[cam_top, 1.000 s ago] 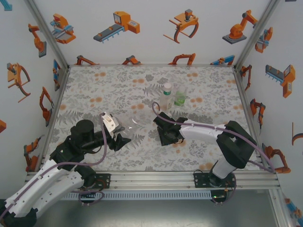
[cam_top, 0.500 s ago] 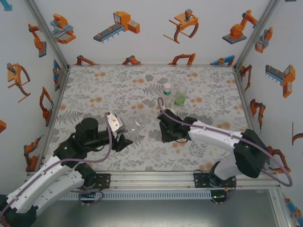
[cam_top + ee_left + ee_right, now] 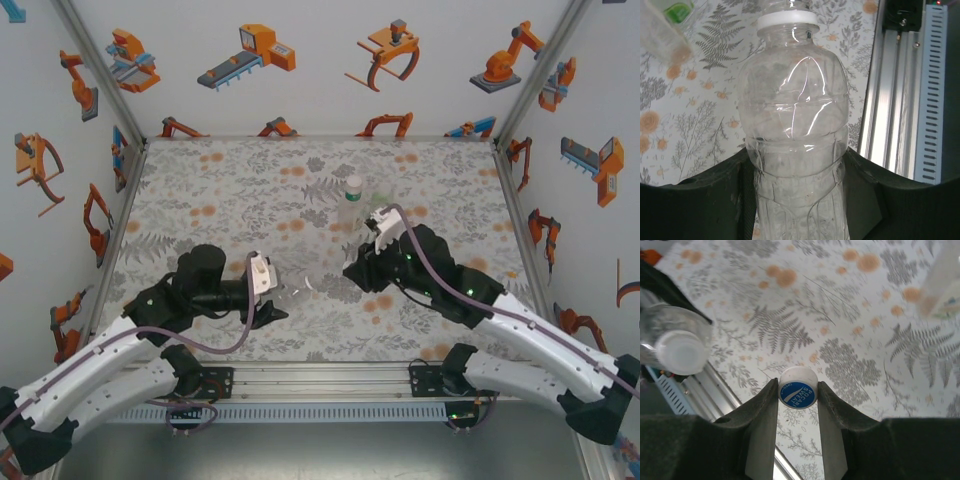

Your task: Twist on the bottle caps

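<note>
The table (image 3: 230, 190) has a fern-and-flower print, and the walls carry orange robot pictures. The right gripper (image 3: 797, 390) is clamped on a white bottle cap (image 3: 799, 376); the cap's blue face, reading "POCARI SWEAT", is turned back toward the wrist. The left gripper (image 3: 797, 172) is clamped round a clear bottle (image 3: 795, 110) near the front rail. The bottle's long axis runs out from the jaws, neck toward the right gripper. A capped bottle (image 3: 350, 205) stands upright beyond.

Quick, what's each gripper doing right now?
Left gripper: shut on a clear bottle.
Right gripper: shut on a white bottle cap.
</note>
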Action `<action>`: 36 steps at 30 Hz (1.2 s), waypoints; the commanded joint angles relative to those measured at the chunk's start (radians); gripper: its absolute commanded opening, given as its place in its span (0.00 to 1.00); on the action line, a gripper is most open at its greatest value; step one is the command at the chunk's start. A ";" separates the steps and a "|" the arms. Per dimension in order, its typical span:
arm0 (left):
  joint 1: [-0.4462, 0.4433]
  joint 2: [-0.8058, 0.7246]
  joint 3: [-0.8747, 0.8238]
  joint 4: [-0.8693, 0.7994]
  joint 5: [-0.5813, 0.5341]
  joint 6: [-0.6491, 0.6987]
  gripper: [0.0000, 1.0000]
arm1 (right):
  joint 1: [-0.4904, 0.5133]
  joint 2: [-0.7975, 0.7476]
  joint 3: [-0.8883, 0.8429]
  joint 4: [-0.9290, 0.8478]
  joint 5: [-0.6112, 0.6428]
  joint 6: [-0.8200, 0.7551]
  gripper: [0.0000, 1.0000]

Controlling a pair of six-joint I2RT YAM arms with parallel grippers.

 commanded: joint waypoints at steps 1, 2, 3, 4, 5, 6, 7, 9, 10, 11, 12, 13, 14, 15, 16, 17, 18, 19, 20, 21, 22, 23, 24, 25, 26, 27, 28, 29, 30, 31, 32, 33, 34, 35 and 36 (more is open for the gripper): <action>-0.031 0.030 0.057 -0.054 0.049 0.101 0.00 | 0.006 -0.058 -0.011 0.066 -0.177 -0.147 0.14; -0.040 0.042 0.067 -0.061 0.045 0.107 0.00 | 0.006 -0.072 -0.008 0.069 -0.206 -0.162 0.14; -0.049 0.057 0.077 -0.066 0.042 0.110 0.00 | 0.006 -0.089 -0.007 0.075 -0.246 -0.183 0.13; -0.056 0.069 0.088 -0.066 0.045 0.110 0.00 | 0.006 -0.106 -0.008 0.081 -0.284 -0.203 0.13; -0.062 0.078 0.097 -0.065 0.055 0.112 0.00 | 0.006 -0.120 -0.008 0.084 -0.315 -0.221 0.13; -0.066 0.086 0.105 -0.060 0.073 0.115 0.00 | 0.006 -0.134 -0.009 0.088 -0.348 -0.235 0.13; -0.070 0.095 0.112 -0.054 0.088 0.113 0.00 | 0.006 -0.147 -0.010 0.095 -0.377 -0.253 0.13; -0.079 0.108 0.125 -0.044 0.102 0.113 0.00 | 0.006 -0.171 -0.023 0.116 -0.434 -0.294 0.13; -0.082 0.112 0.133 -0.043 0.107 0.114 0.00 | 0.006 -0.187 -0.036 0.134 -0.468 -0.327 0.13; -0.083 0.117 0.137 -0.040 0.113 0.117 0.00 | 0.006 -0.198 -0.049 0.150 -0.485 -0.349 0.13; -0.084 0.117 0.141 -0.036 0.126 0.123 0.00 | 0.006 -0.209 -0.063 0.166 -0.497 -0.371 0.13; -0.084 0.119 0.143 -0.030 0.139 0.128 0.00 | 0.006 -0.217 -0.076 0.177 -0.510 -0.396 0.13; -0.085 0.122 0.145 -0.026 0.147 0.129 0.00 | 0.006 -0.223 -0.085 0.179 -0.521 -0.422 0.13; -0.086 0.122 0.149 -0.023 0.154 0.129 0.00 | 0.005 -0.225 -0.092 0.174 -0.536 -0.455 0.13; -0.086 0.125 0.152 -0.023 0.158 0.129 0.00 | 0.006 -0.225 -0.096 0.164 -0.545 -0.483 0.13; -0.088 0.129 0.155 -0.024 0.160 0.129 0.00 | 0.006 -0.224 -0.096 0.155 -0.547 -0.501 0.13; -0.088 0.132 0.160 -0.023 0.159 0.127 0.00 | 0.006 -0.219 -0.094 0.149 -0.547 -0.511 0.13; -0.089 0.135 0.163 -0.023 0.160 0.127 0.00 | 0.006 -0.215 -0.093 0.146 -0.550 -0.518 0.13; -0.090 0.138 0.164 -0.023 0.160 0.126 0.00 | 0.006 -0.212 -0.093 0.147 -0.555 -0.523 0.13; -0.092 0.141 0.166 -0.023 0.160 0.126 0.00 | 0.007 -0.205 -0.093 0.152 -0.560 -0.525 0.13; -0.093 0.144 0.167 -0.023 0.160 0.127 0.00 | 0.006 -0.200 -0.092 0.159 -0.564 -0.525 0.13; -0.095 0.145 0.167 -0.023 0.159 0.130 0.00 | 0.006 -0.196 -0.091 0.165 -0.566 -0.525 0.13; -0.096 0.146 0.168 -0.023 0.160 0.129 0.00 | 0.007 -0.190 -0.090 0.172 -0.570 -0.525 0.13; -0.097 0.148 0.169 -0.023 0.160 0.129 0.00 | 0.006 -0.187 -0.089 0.178 -0.575 -0.525 0.13; -0.098 0.148 0.169 -0.023 0.159 0.130 0.00 | 0.006 -0.181 -0.087 0.181 -0.578 -0.525 0.13; -0.099 0.149 0.169 -0.023 0.161 0.133 0.00 | 0.006 -0.177 -0.085 0.182 -0.580 -0.525 0.13; -0.100 0.151 0.171 -0.024 0.163 0.133 0.00 | 0.006 -0.172 -0.083 0.184 -0.583 -0.525 0.13; -0.101 0.151 0.171 -0.023 0.164 0.133 0.00 | 0.006 -0.166 -0.082 0.184 -0.587 -0.526 0.13; -0.101 0.150 0.172 -0.023 0.166 0.135 0.00 | 0.006 -0.163 -0.080 0.183 -0.593 -0.526 0.13; -0.103 0.151 0.174 -0.023 0.167 0.135 0.00 | 0.006 -0.157 -0.078 0.182 -0.599 -0.526 0.13; -0.103 0.151 0.174 -0.023 0.166 0.134 0.00 | 0.006 -0.153 -0.076 0.181 -0.605 -0.529 0.13; -0.103 0.149 0.175 -0.023 0.164 0.135 0.00 | 0.006 -0.150 -0.074 0.181 -0.610 -0.529 0.13; -0.103 0.147 0.174 -0.024 0.163 0.136 0.00 | 0.006 -0.146 -0.073 0.181 -0.617 -0.529 0.13; -0.103 0.145 0.173 -0.023 0.163 0.138 0.00 | 0.006 -0.142 -0.071 0.182 -0.625 -0.530 0.13; -0.103 0.146 0.174 -0.023 0.163 0.138 0.00 | 0.006 -0.138 -0.071 0.184 -0.632 -0.529 0.13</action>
